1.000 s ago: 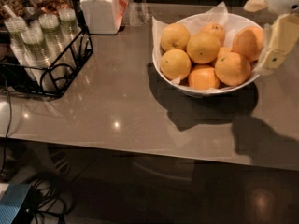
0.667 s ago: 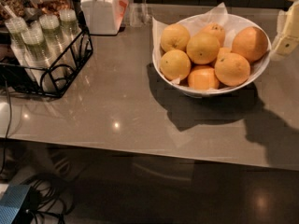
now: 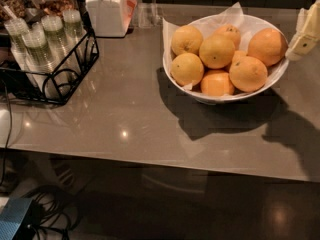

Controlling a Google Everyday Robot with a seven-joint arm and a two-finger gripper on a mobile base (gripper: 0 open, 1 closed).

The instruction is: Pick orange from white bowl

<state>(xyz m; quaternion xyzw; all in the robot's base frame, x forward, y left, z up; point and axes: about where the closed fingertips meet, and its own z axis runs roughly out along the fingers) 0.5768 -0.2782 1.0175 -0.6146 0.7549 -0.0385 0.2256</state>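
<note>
The gripper (image 3: 304,36) has drawn back since a second ago: then it overlapped the white bowl's (image 3: 220,98) right rim, now only a pale part of it shows at the right edge of the view, just beside the rim and above the table. It is wide open; it holds nothing visible.

The oranges (image 3: 216,50) lie heaped in the bowl as before, about seven of them, touching one another. They are nearly round, so no long axis or pointing direction shows. The bowl stands upright, mouth up, lined with crinkled white paper (image 3: 234,11) that rises behind the fruit. It rests on the far right part of the grey table (image 3: 125,114). Well apart on the left, a black wire rack (image 3: 55,86) holds lidded cups (image 3: 35,39), with a white container (image 3: 107,14) behind.
</note>
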